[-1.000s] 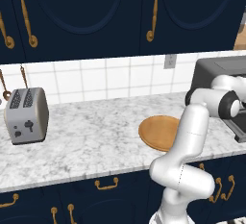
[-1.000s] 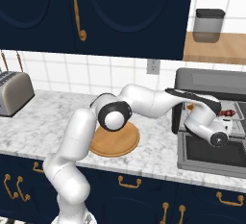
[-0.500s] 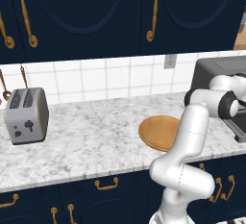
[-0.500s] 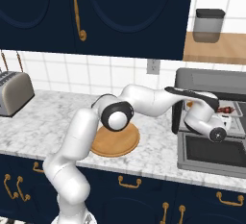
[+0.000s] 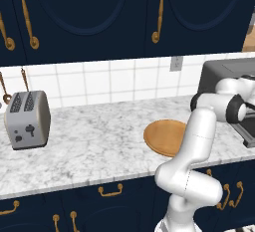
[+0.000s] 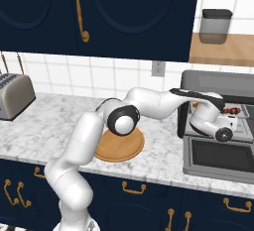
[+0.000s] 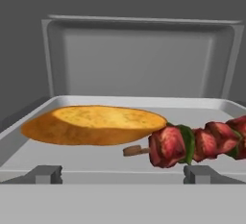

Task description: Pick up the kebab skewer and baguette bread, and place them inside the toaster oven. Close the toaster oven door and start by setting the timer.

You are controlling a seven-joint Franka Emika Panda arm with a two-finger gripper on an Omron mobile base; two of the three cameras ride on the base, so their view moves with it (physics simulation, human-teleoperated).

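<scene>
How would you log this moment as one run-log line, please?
gripper: open, empty | baguette bread and kebab skewer: in toaster oven | toaster oven door: open

Marble counter (image 5: 99, 141) bears silver toaster (image 5: 27, 119), wooden plate (image 5: 164, 136), toaster oven (image 6: 218, 126)

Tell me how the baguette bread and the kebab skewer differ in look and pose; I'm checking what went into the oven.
The baguette bread is one smooth golden-yellow oval; the kebab skewer is a thin stick threaded with red-brown chunks and a green piece. The bread is whole in the hand view; the skewer runs off that view's right edge. Both lie flat on the grey tray.
</scene>
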